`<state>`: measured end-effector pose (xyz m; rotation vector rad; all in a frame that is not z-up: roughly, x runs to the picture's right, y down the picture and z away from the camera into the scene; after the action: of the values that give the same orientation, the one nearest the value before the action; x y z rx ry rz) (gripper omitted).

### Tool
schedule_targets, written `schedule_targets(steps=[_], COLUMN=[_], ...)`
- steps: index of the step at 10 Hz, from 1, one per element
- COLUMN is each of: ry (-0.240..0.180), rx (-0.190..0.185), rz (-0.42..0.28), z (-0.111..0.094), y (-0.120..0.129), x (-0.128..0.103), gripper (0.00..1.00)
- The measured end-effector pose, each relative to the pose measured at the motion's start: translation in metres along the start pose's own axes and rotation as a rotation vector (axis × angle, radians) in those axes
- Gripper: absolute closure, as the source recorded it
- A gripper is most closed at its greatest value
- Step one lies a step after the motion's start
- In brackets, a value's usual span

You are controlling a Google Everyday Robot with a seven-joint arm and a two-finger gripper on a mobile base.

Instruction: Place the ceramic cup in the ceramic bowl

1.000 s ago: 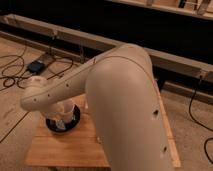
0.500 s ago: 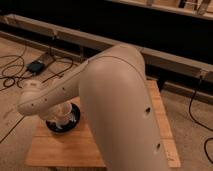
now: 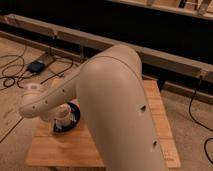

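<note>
gripper (image 3: 62,118) sits low at the end of the big cream arm (image 3: 115,100), right over the ceramic bowl (image 3: 74,120). the arm bends down from above and hides most of what is under it.

just under the gripper there is a pale round shape, and that looks like the ceramic cup (image 3: 63,119). it seems to be inside the rim of the black bowl, or just above the bottom. i think the gripper is this low so the cup could go down softly and not drop and crack.

i cannot tell if the gripper is clamped on the cup or has let go, because the wrist is in the way.

the bowl rests on the wooden table (image 3: 125,150), near its far left corner. behind the gripper, black cables (image 3: 15,67) lie on the floor, well apart from the table.

my guess is the job is almost done. the next thing needed is to lift straight up, so the cup does not tip.
</note>
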<state>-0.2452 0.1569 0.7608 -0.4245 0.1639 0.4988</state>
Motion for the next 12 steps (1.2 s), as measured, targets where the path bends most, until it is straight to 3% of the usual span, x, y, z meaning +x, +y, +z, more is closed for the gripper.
schedule_targets(steps=[7, 10, 12], ry=[0.0, 0.003, 0.011], rx=[0.002, 0.04, 0.038], rz=[0.01, 0.051, 0.113], z=[-0.002, -0.028, -0.039], y=[-0.003, -0.022, -0.027], x=[0.001, 0.012, 0.026], gripper=[0.2, 0.2, 0.2])
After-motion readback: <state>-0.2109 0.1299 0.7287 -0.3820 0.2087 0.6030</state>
